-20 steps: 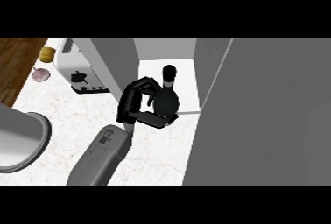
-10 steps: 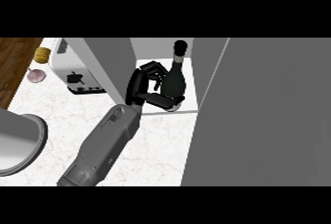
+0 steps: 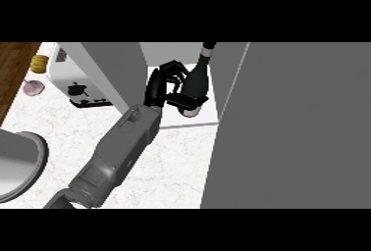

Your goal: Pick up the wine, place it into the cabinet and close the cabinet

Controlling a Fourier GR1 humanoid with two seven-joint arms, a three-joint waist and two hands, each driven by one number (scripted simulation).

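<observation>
The wine bottle point(image 3: 197, 81) is dark with a black neck top above a pale band, and its neck points away from me. It sits inside the open cabinet, over the white shelf floor point(image 3: 199, 121). My left hand point(image 3: 156, 90) reaches in from the lower left and is shut on the bottle. Its fingers curl over the far side and its thumb wraps the lower body. The bottle's base is partly hidden by the thumb. The grey cabinet door point(image 3: 304, 127) stands open and fills the right side. My right hand does not show.
A white toaster point(image 3: 80, 83) stands left of the cabinet opening, behind a grey cabinet side wall point(image 3: 116, 68). A large grey pot point(image 3: 18, 166) sits at the left edge. A small yellow item point(image 3: 39, 61) and a pink one point(image 3: 33, 87) lie at the far left.
My left hand has carried the bottle farther up and right into the cabinet. The bottle's neck now reaches near the view's top, and the forearm stretches further in.
</observation>
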